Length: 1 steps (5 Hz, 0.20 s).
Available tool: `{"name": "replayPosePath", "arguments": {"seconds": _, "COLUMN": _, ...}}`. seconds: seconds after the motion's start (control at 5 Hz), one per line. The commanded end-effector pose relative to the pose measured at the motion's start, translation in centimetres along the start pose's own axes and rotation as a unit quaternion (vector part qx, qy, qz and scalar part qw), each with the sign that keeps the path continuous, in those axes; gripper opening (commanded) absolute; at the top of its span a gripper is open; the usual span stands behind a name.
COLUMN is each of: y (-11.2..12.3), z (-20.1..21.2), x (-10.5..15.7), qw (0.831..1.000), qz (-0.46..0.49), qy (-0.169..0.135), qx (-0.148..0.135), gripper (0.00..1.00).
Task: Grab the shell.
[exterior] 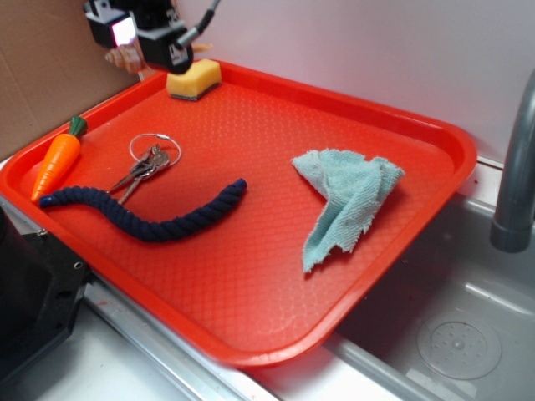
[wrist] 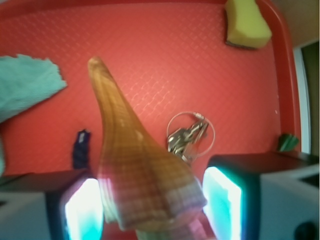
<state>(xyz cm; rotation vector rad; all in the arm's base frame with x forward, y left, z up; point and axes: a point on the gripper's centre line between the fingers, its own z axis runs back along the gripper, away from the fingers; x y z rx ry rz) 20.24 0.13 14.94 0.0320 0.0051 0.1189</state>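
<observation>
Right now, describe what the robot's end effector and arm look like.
In the exterior view the end effector is a blocky black housing at the top left, with one bright, glaring panel and a dark cable running up and away from it. In the wrist view its two fingers are black and box-shaped with grey bases, and their inner pads glow white with a teal edge.

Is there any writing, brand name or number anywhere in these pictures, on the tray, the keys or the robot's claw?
There is none that can be read.
Red tray: only an embossed grid texture, no lettering.
Keys: any stamping is too small and blurred to tell.
Gripper, holding the shell: glowing pads and dark housing, small white markings too blurred to read.
Sponge, towel, rope and toy carrot: no printing.
</observation>
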Motion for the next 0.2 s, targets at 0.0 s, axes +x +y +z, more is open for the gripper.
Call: {"name": "replayPosePath", "arguments": {"seconds": 0.0, "y": 0.05, "z": 1.88, "x": 0.71, "qw": 0.998, "qz": 0.037, "qy": -0.035, "qx": -0.022, "gripper": 0.0}}
